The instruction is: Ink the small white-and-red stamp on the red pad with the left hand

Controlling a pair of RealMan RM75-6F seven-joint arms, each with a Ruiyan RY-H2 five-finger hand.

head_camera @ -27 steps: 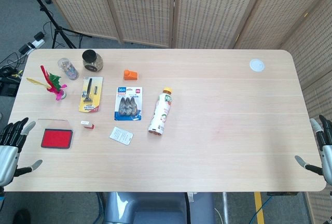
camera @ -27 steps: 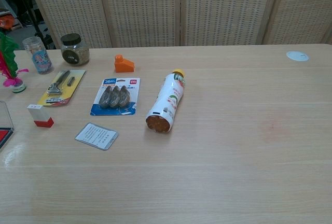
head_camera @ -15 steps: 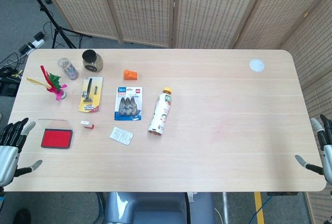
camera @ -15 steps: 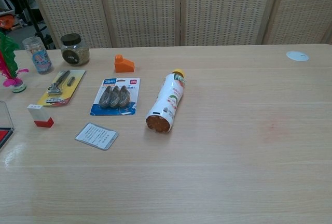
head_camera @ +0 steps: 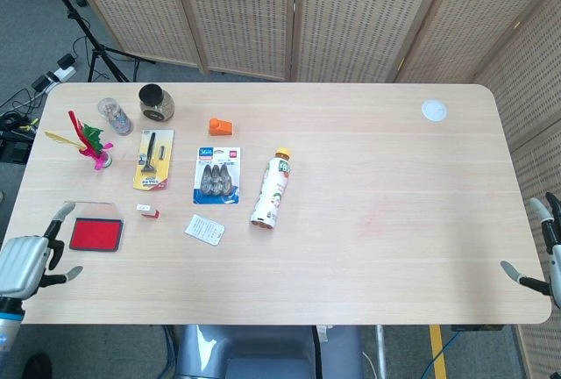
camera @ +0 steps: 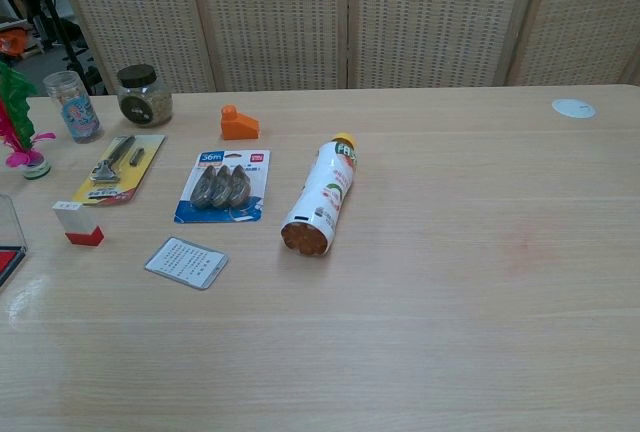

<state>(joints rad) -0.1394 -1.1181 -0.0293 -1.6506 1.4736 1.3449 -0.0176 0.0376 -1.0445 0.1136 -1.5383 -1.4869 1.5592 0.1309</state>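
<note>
The small white-and-red stamp (head_camera: 147,210) stands upright on the wooden surface (head_camera: 377,177), red base down, untouched. Taking it as the landmark: the red pad (head_camera: 95,234) lies just to its left and slightly nearer the robot, lid open, the clear lid standing up on the far side of the ink. A small white card (head_camera: 204,229) lies to the stamp's right, a little nearer the front edge. Beyond the stamp sits a yellow blister pack with a black tool (head_camera: 153,159), and further right of that a blue pack of grey clips (head_camera: 216,175). Well to the stamp's right a drink bottle (head_camera: 271,189) lies on its side, its orange cap pointing away from the robot.

The left hand (head_camera: 31,258) hovers at the front-left corner, beside the pad and apart from it, fingers apart and grasping nothing. The right hand (head_camera: 543,252) hangs off the far right edge, well away from the stamp, fingers spread and empty.
</note>
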